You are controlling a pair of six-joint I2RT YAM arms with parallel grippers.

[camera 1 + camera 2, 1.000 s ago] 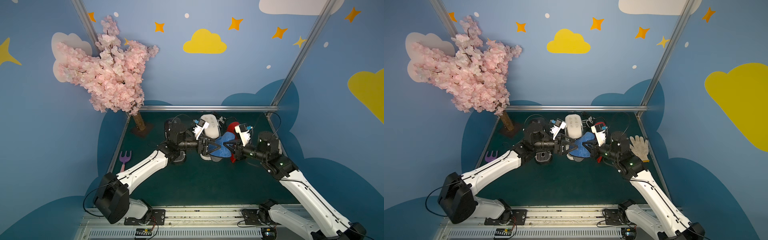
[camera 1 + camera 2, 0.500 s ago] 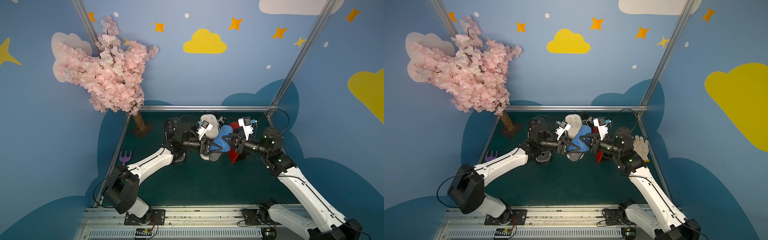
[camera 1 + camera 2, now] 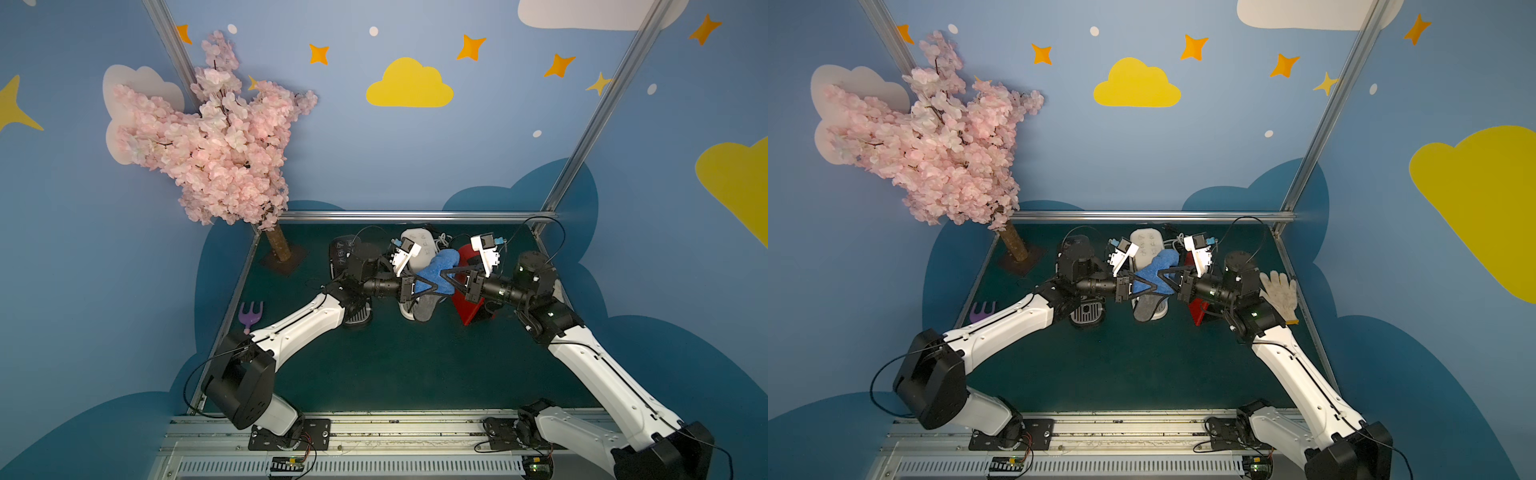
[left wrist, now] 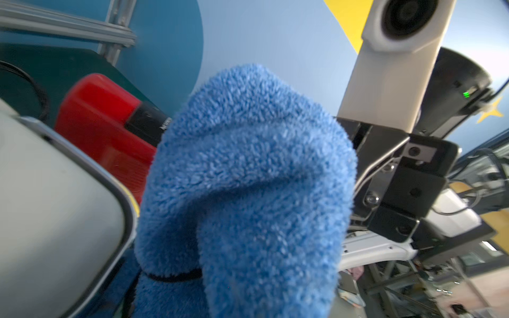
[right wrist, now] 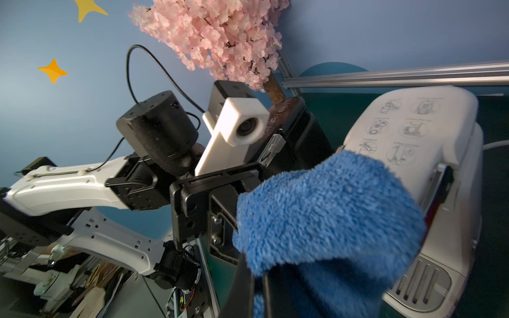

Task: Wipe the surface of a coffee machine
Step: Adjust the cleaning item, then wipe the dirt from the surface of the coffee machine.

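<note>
The cream-white coffee machine (image 3: pixel 424 245) (image 3: pixel 1148 245) stands at the back middle of the table, its rounded top with dark icons (image 5: pixel 399 129) facing up. A fluffy blue cloth (image 3: pixel 436 269) (image 3: pixel 1156 269) (image 4: pixel 248 179) (image 5: pixel 325 209) hangs just above its front half, between my two arms. My left gripper (image 3: pixel 435 286) (image 3: pixel 1158 286) reaches in from the left and is shut on the cloth; in the left wrist view the cloth hides its jaws. My right gripper (image 3: pixel 443 274) (image 3: pixel 1162 274) (image 5: pixel 256 289) comes from the right, its jaws pinched on a fold of the same cloth.
A black machine (image 3: pixel 345 253) stands left of the white one, a red-and-black machine (image 3: pixel 469 307) (image 4: pixel 104 124) to its right. The pink blossom tree (image 3: pixel 216 145) rises at the back left corner. A purple fork (image 3: pixel 250 313) lies by the left edge, a white glove (image 3: pixel 1279 291) by the right.
My left gripper has stayed closed on the blue cloth. Both grippers and the cloth have risen and moved back over the white machine.
</note>
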